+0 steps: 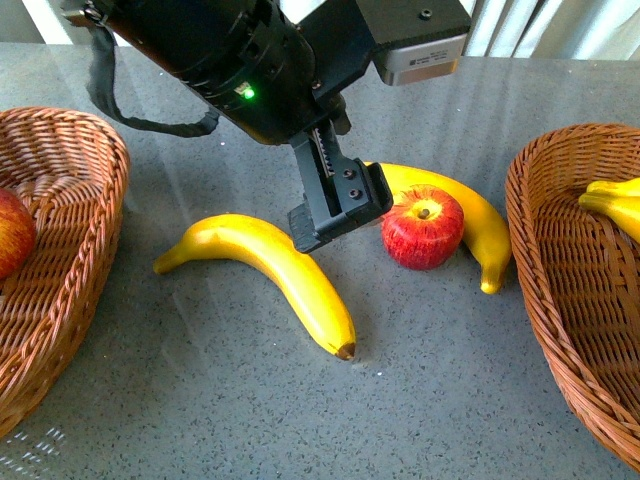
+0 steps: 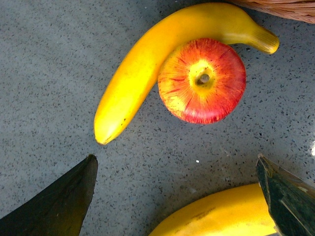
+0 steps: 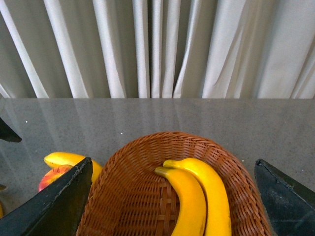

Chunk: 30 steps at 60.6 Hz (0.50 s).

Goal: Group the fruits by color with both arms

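Left gripper [image 1: 335, 212] hangs wide open, empty — apple [image 1: 423, 226] at its three o'clock, seemingly the next pick, bound for the left basket [image 1: 95, 190]. Right gripper [image 3: 172, 169], spread and empty, waits over the banana basket [image 3: 142, 147].

Black blocky arm [image 1: 230, 50], green light [image 1: 247, 93], screw-studded hand [image 1: 332, 212]

A streaked apple [image 1: 423, 228] sits stem-up on the worktop [image 1: 200, 400] against a curved banana [image 1: 487, 232]; a second banana [image 1: 270, 265] lies nearby (dark tip forward). Two more bananas [image 3: 197, 196] occupy the right basket [image 1: 540, 250], and probably a red apple [image 1: 12, 232] the left basket [image 1: 70, 200].
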Available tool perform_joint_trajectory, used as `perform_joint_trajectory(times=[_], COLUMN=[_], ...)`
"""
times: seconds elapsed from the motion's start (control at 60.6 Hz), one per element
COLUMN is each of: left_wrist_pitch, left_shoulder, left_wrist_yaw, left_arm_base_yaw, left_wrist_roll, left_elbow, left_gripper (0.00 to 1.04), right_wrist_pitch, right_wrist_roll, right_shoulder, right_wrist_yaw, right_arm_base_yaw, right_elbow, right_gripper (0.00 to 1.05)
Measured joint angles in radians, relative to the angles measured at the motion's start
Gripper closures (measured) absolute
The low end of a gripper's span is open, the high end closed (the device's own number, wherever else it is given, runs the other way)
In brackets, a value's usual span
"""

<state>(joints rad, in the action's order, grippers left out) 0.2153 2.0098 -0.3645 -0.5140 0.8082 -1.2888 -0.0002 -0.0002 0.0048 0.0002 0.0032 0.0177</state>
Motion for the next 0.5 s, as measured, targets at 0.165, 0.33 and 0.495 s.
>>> perform_joint_trajectory(times=[0.165,0.33,0.495], left_wrist_pitch=[0.001,0.001,0.001], left_shoulder=[0.043,0.087,0.152], left_wrist_yaw=[-0.011,-0.030,-0.045], left_arm_base_yaw=[-0.014,-0.031,-0.055], left_wrist_roll=[0.013,0.017,0.018], left_elbow=[-0.034,-0.067,-0.120], left_gripper=[0.09,0.09,0.09], right_wrist_pitch=[0.000,0.000,0.000], right_wrist_roll=[0.000,0.000,0.000], right_shoulder=[0.000,0.000,0.000], right_wrist_yaw=[0.000,0.000,0.000], right_arm_base_yaw=[0.000,0.000,0.000], right_elbow=[0.000,0.000,0.000], right_gripper=[0.09,0.09,0.09])
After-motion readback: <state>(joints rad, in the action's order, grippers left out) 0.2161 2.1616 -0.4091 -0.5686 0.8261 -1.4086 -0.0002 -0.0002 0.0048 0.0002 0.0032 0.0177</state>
